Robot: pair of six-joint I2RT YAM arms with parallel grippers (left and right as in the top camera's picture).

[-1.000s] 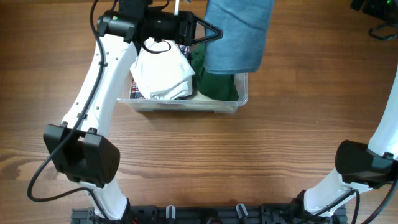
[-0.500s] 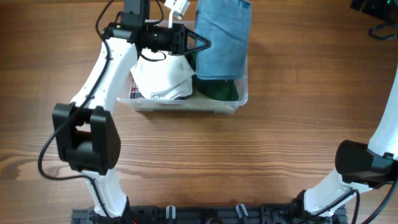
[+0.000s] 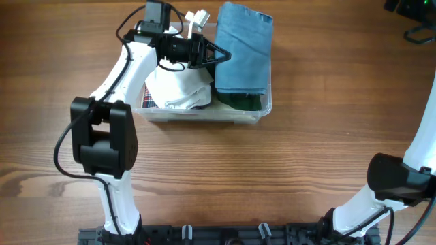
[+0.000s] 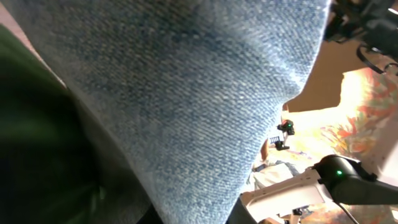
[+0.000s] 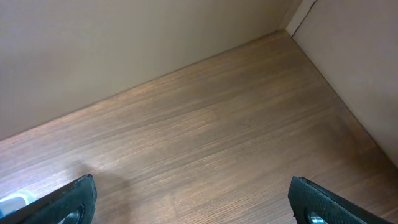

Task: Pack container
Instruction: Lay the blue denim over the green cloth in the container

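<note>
The container (image 3: 204, 120) is a clear plastic bin at the back middle of the table. It holds a white garment (image 3: 178, 87) on the left, a dark green garment (image 3: 240, 101) on the right and a plaid cloth (image 3: 146, 102) underneath. A folded blue denim garment (image 3: 244, 47) lies over the bin's right half, covering most of the green one. My left gripper (image 3: 223, 54) is shut on the denim's left edge. Denim (image 4: 199, 93) fills the left wrist view, with green cloth (image 4: 31, 124) beside it. My right gripper (image 5: 193, 208) is open over bare table.
A small white piece of my left gripper sticks up above the bin. The right arm's base (image 3: 402, 178) stands at the table's front edge, right of the middle. The right arm's dark wrist is above the far right corner. Wood tabletop (image 3: 272, 177) stretches in front of the bin.
My left gripper has swung left and lowered with the denim. The denim has come down over the bin's right half. The right arm has not moved.
</note>
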